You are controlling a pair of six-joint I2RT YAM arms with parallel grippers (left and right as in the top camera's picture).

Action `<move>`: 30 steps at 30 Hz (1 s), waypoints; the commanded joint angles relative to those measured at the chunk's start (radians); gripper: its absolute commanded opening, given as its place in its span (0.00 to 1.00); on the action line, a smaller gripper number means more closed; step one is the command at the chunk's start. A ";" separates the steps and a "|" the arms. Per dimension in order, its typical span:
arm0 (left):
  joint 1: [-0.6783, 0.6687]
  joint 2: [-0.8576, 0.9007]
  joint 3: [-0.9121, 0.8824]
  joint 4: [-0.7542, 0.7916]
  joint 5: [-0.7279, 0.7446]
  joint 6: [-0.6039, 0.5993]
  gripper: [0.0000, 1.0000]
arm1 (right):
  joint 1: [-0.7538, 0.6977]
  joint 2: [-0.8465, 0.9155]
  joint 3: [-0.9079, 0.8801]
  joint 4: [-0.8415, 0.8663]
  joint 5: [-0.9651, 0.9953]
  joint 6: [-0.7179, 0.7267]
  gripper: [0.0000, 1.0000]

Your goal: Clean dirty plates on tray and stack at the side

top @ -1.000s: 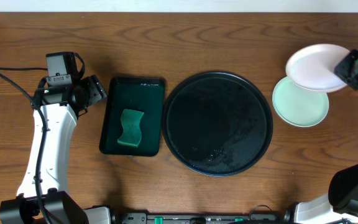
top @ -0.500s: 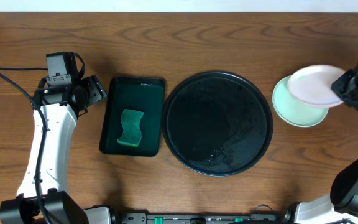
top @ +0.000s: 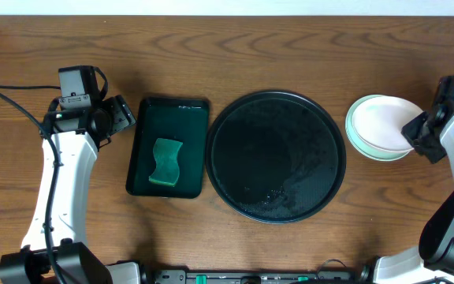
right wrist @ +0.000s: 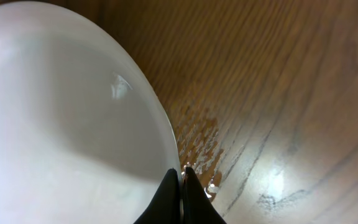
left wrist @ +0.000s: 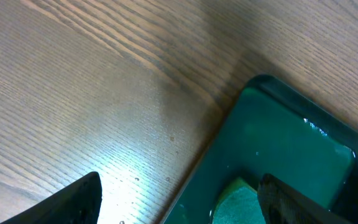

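My right pincer [right wrist: 180,190] pinched tight on the rim of the white plate [top: 378,125], that plate lying over a mint-green plate [top: 354,140] just right of the black tray [top: 274,158], my left pincer [left wrist: 179,208] spread wide, holding nothing, above a corner of the small green tray [left wrist: 278,143]

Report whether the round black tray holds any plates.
Empty: the black tray shows only bare glossy surface; both visible plates are outside its rim.

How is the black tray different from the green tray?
The black tray is round and bigger; the green tray is rectangular and smaller. The green tray holds a sponge; the black tray holds none. Both have raised rims and sit on the wooden table.
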 commanded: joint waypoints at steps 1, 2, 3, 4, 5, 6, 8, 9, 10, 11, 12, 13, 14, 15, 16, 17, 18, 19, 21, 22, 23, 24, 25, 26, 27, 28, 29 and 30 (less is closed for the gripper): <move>0.005 -0.005 0.014 0.000 -0.009 -0.009 0.80 | -0.002 -0.005 -0.049 0.029 -0.008 0.058 0.01; 0.005 -0.005 0.014 0.000 -0.009 -0.009 0.80 | -0.002 -0.005 -0.061 0.043 -0.017 0.058 0.01; 0.005 -0.005 0.014 0.000 -0.009 -0.009 0.80 | -0.002 -0.005 -0.069 0.053 -0.026 0.058 0.01; 0.005 -0.005 0.014 0.000 -0.009 -0.009 0.80 | -0.002 -0.005 -0.076 0.061 -0.035 0.058 0.01; 0.005 -0.005 0.014 0.000 -0.009 -0.009 0.80 | -0.002 -0.005 -0.082 0.067 -0.044 0.058 0.01; 0.005 -0.005 0.014 0.000 -0.009 -0.009 0.80 | -0.002 -0.005 -0.086 0.071 -0.053 0.058 0.03; 0.005 -0.005 0.014 0.000 -0.009 -0.009 0.80 | -0.001 -0.005 -0.087 0.069 -0.062 0.057 0.21; 0.005 -0.005 0.014 0.000 -0.009 -0.009 0.80 | 0.000 -0.005 -0.087 0.069 -0.067 0.057 0.32; 0.005 -0.005 0.014 0.000 -0.009 -0.009 0.80 | 0.000 -0.005 -0.087 0.069 -0.075 0.053 0.40; 0.005 -0.005 0.014 0.000 -0.009 -0.009 0.80 | 0.000 -0.005 -0.087 0.069 -0.083 0.040 0.53; 0.005 -0.005 0.014 0.000 -0.009 -0.009 0.80 | 0.000 -0.005 -0.087 0.069 -0.090 0.024 0.63; 0.005 -0.005 0.014 0.000 -0.009 -0.009 0.80 | 0.000 -0.005 -0.087 0.069 -0.098 0.003 0.75; 0.005 -0.005 0.014 0.000 -0.009 -0.009 0.80 | 0.000 -0.005 -0.087 0.069 -0.113 -0.026 0.81; 0.005 -0.005 0.014 0.000 -0.009 -0.009 0.80 | 0.000 -0.005 -0.087 0.069 -0.127 -0.044 0.85; 0.005 -0.005 0.014 0.000 -0.009 -0.009 0.80 | 0.000 -0.005 -0.087 0.069 -0.144 -0.064 0.85; 0.005 -0.005 0.014 0.000 -0.009 -0.009 0.80 | 0.001 -0.005 -0.087 0.069 -0.161 -0.082 0.85; 0.005 -0.005 0.014 0.000 -0.009 -0.009 0.80 | 0.001 -0.005 -0.087 0.070 -0.179 -0.100 0.84; 0.005 -0.005 0.014 0.000 -0.009 -0.009 0.80 | 0.001 -0.005 -0.087 0.071 -0.196 -0.118 0.83; 0.005 -0.005 0.014 0.000 -0.009 -0.009 0.80 | 0.005 -0.005 -0.086 0.080 -0.227 -0.163 0.82; 0.005 -0.005 0.014 0.000 -0.009 -0.009 0.80 | 0.009 -0.005 -0.084 0.083 -0.248 -0.194 0.82; 0.005 -0.005 0.014 0.000 -0.009 -0.009 0.80 | 0.014 -0.005 -0.081 0.085 -0.264 -0.217 0.82; 0.005 -0.005 0.014 0.000 -0.009 -0.009 0.80 | 0.024 -0.005 -0.076 0.085 -0.277 -0.240 0.82; 0.005 -0.005 0.014 0.000 -0.009 -0.009 0.80 | 0.033 -0.006 -0.071 0.084 -0.283 -0.256 0.83; 0.005 -0.005 0.014 0.000 -0.009 -0.009 0.80 | 0.048 -0.007 -0.065 0.080 -0.285 -0.275 0.84; 0.005 -0.005 0.014 0.000 -0.009 -0.009 0.80 | 0.070 -0.008 -0.056 0.076 -0.285 -0.300 0.84; 0.005 -0.005 0.014 0.000 -0.009 -0.009 0.80 | 0.088 -0.008 -0.049 0.071 -0.285 -0.321 0.84; 0.005 -0.005 0.014 0.000 -0.009 -0.009 0.81 | 0.109 -0.008 -0.041 0.066 -0.285 -0.342 0.84; 0.005 -0.005 0.014 0.000 -0.009 -0.009 0.80 | 0.134 -0.008 -0.036 0.065 -0.285 -0.361 0.84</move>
